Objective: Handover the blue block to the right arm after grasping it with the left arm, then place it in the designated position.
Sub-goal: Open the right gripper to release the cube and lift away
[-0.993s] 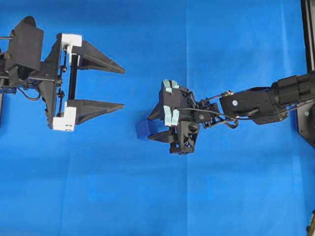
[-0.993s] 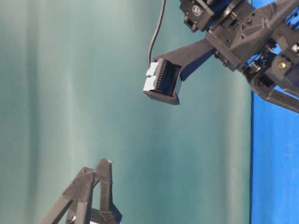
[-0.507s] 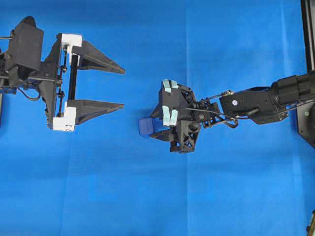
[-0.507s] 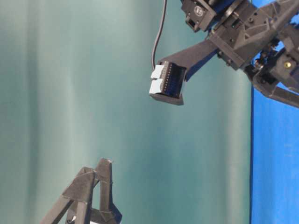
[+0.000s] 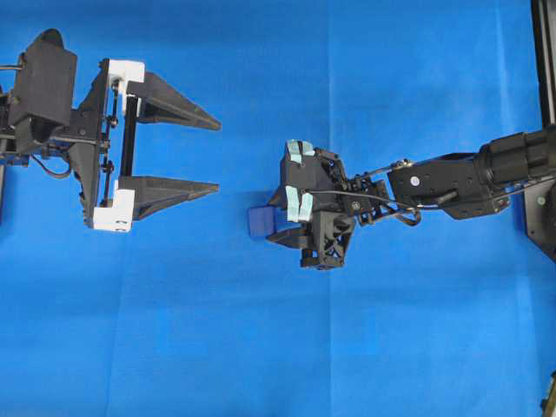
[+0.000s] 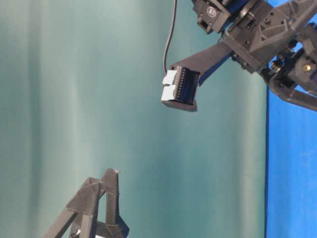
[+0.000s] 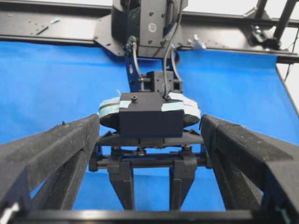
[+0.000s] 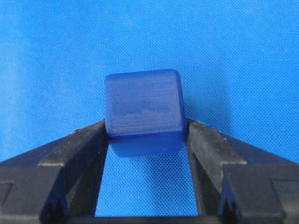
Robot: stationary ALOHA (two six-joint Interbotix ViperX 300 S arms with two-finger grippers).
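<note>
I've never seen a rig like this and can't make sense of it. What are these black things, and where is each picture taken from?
These are two robot arms facing each other over a blue cloth. One picture looks straight down, one looks from table level, and one camera rides on each wrist. In the overhead picture, the left gripper, with white brackets, has its jaws wide open and holds nothing. The right gripper has a small blue block between its jaws, as its own wrist camera shows close up. Whether they pinch it or merely flank it, I cannot tell. The left wrist camera looks between its own jaws at the other arm.
</note>
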